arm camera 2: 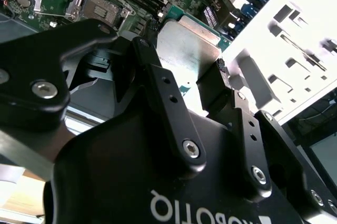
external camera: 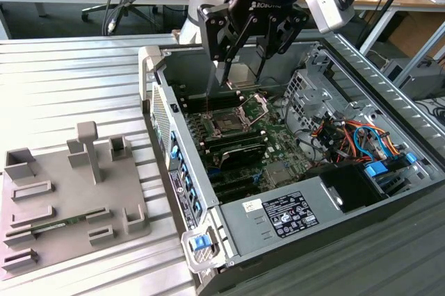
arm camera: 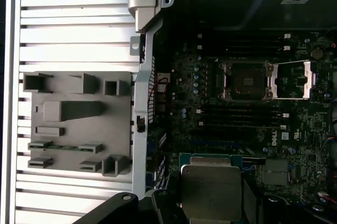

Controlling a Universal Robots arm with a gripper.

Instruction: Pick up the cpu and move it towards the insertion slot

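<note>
My gripper hangs over the open computer case, shut on the cpu, a flat square chip with a silvery top. In both wrist views the cpu sits between the black fingers. The insertion slot lies on the green board just below and toward the exterior view's left of the gripper. Its dark square is bare and its silver frame is swung open beside it. The insertion slot stands apart from the held chip.
The case wall rises along the exterior view's left of the board. Long black memory slots lie beside the socket. A drive cage and coloured cables sit to the right. A grey fixture plate holding a green memory stick rests on the ribbed table.
</note>
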